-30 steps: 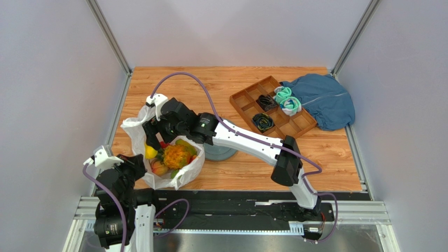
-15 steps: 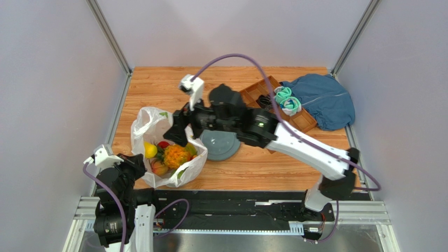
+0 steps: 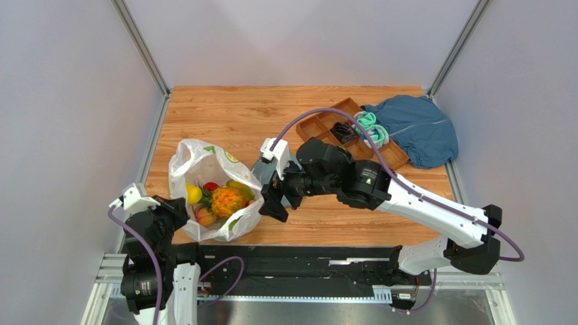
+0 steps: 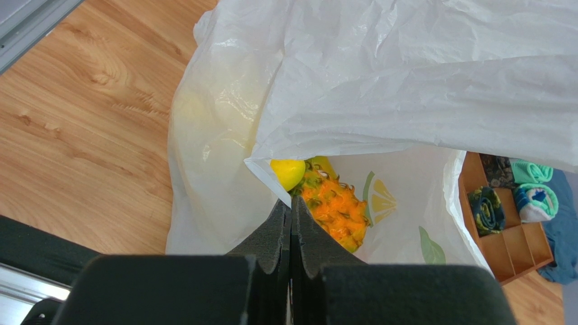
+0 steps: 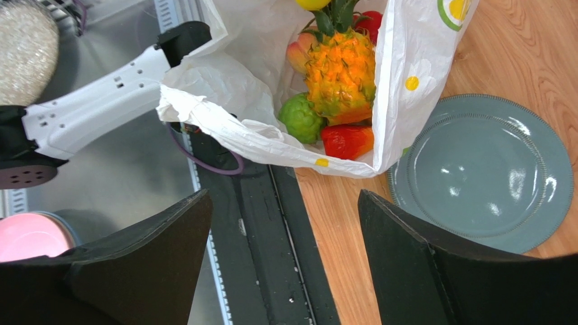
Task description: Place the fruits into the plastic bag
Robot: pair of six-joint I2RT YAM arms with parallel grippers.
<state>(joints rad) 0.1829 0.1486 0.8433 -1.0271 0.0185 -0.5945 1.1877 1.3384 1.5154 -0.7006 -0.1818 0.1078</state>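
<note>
On crinkly plastic bag (image 4: 407, 81) rim, left hand (image 4: 290, 206) clamped; right hand (image 5: 283, 203) wide, empty.

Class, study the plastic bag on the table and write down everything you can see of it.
The plastic bag is thin, crinkled white film printed with yellow-green citrus slices and leaves. It lies slumped on the wooden table, mouth open upward, holding toy fruits, the orange pineapple most prominent. The left gripper, jaws shut, pinches its near rim. A grey plate lies just beside it.
</note>
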